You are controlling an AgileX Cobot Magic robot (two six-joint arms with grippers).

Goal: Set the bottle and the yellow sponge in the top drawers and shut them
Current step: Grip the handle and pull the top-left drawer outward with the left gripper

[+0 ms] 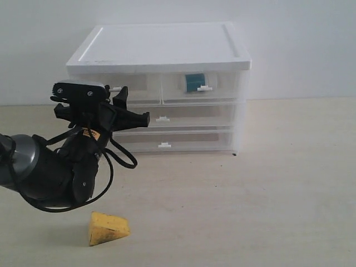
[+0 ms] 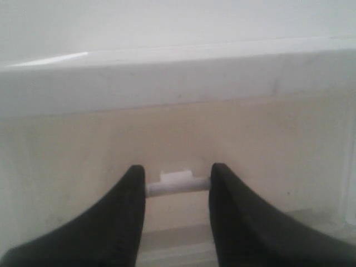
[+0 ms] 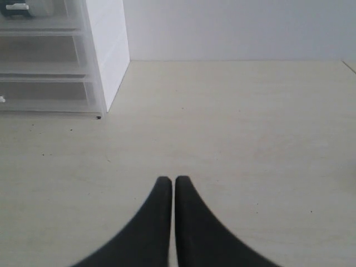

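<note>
Though blurry, tab in L claw

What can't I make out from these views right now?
- Bottle, exterior view: the top right drawer has a translucent front that blurs its cap and label.
- Left end effector, left wrist view: blurred close-up, so fine detail is unclear, but its fingers already pinch the handle.
- Right end effector: outside the exterior view's frame.

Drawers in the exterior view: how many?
4. Two half-width on top: top-left drawer, its handle in the left gripper; top-right drawer, with the bottle inside. Two full-width below: middle drawer, then bottom drawer. None looks hidden.
</note>
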